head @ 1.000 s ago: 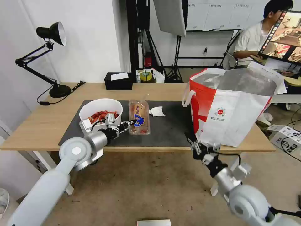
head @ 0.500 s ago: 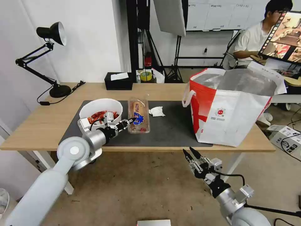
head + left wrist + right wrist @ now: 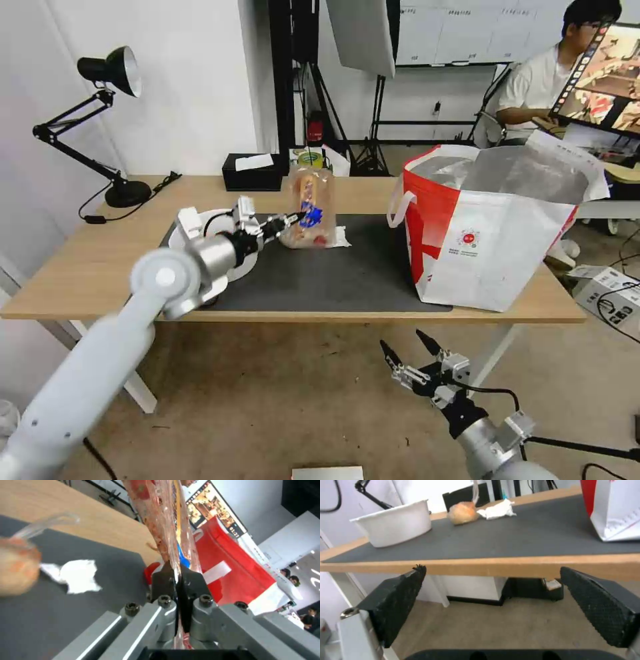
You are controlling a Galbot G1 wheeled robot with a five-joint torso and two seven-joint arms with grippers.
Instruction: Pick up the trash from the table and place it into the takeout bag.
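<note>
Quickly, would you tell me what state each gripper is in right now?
Left gripper: shut on the clear plastic tray, lifted above the mat.
Right gripper: open, empty, below the table edge.

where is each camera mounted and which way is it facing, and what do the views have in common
Head view: on the robot's head, looking forward and down over the long light-wood desk; both arms show, left gripper holding the clear hinged plastic tray up, right gripper open below the desk edge.
Left wrist view: on the left wrist, looking along its shut fingers at the tray and the white-and-red takeout bag.
Right wrist view: on the right wrist, below desk level, looking between its open pads.
Shared: the crumpled white tissue, in all three.
</note>
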